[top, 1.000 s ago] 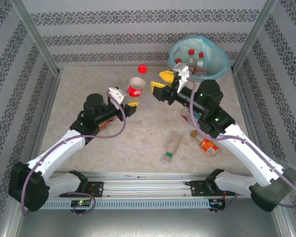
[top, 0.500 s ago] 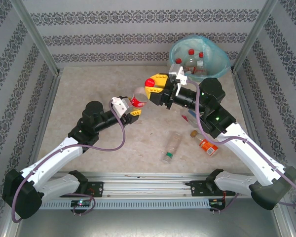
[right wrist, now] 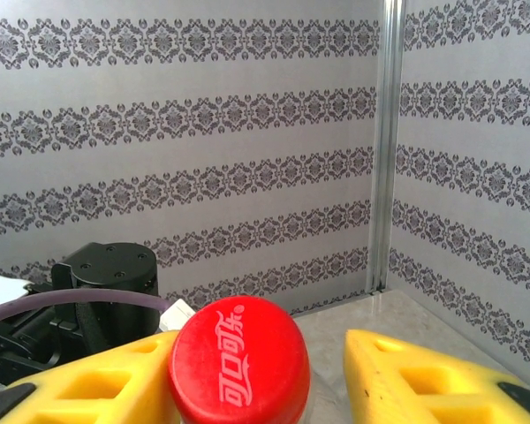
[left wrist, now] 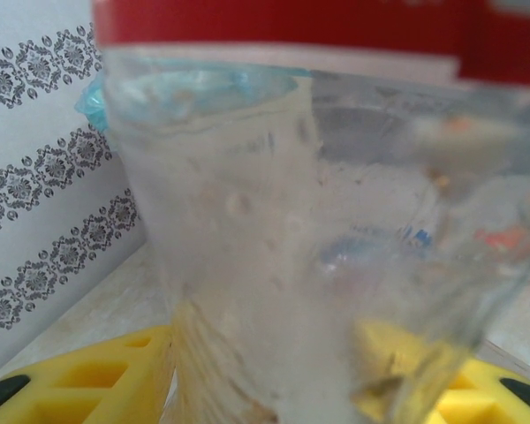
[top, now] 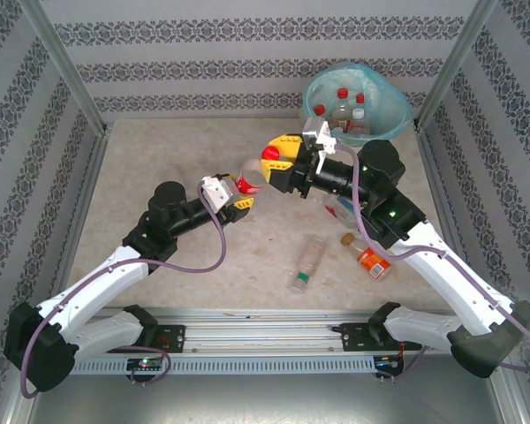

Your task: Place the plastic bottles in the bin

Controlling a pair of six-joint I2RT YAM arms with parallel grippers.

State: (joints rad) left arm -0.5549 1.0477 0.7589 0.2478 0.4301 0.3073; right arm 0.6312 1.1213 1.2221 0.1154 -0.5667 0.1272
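My left gripper (top: pixel 237 194) is shut on the lower body of a clear plastic bottle (top: pixel 249 182) with a red label, held off the table and slanting up to the right. In the left wrist view that bottle (left wrist: pixel 318 247) sits between the yellow fingers (left wrist: pixel 79 384). My right gripper (top: pixel 272 159) stands open around its red cap (right wrist: pixel 238 362). The cap touches one finger (right wrist: pixel 106 380), with a gap to the other. The bin (top: pixel 397 119), lined in turquoise, stands at the back right with several red-capped bottles (top: pixel 340 110) inside.
A clear bottle (top: pixel 307 263) and an orange bottle (top: pixel 371 260) lie on the table in front of the right arm. Another clear bottle lies under the right forearm. Patterned walls and metal posts close in the table on three sides.
The left arm carried the bottle right and nearer. The right gripper came left from beside the bin, and its fingers now flank the bottle's cap.
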